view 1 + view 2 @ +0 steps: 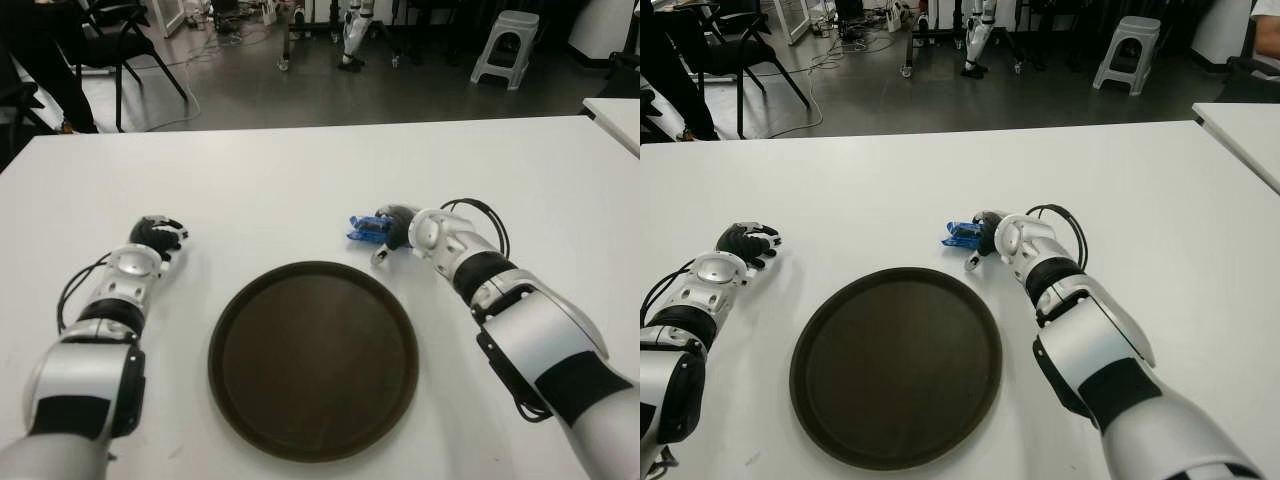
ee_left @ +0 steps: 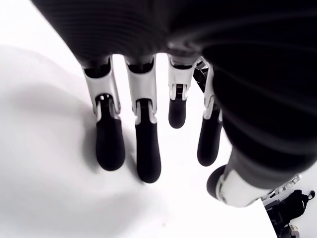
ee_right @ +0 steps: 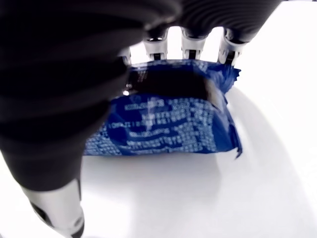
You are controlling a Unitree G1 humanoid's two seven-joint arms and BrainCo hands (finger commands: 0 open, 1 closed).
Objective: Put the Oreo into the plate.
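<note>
The Oreo (image 1: 365,229) is a blue packet lying on the white table (image 1: 300,170), just beyond the far right rim of the round dark brown plate (image 1: 313,357). My right hand (image 1: 393,235) sits over the packet. In the right wrist view its fingers (image 3: 190,42) hook over the far edge of the Oreo (image 3: 168,124), while the thumb (image 3: 57,208) stands apart from it toward the plate. The packet still lies flat on the table. My left hand (image 1: 158,238) shows left of the plate, its fingers (image 2: 143,144) stretched out loosely over the tabletop and holding nothing.
The plate holds nothing. Beyond the table's far edge are a dark chair (image 1: 115,45), a grey stool (image 1: 505,45) and cables on the floor. A second white table (image 1: 618,115) shows at the right edge.
</note>
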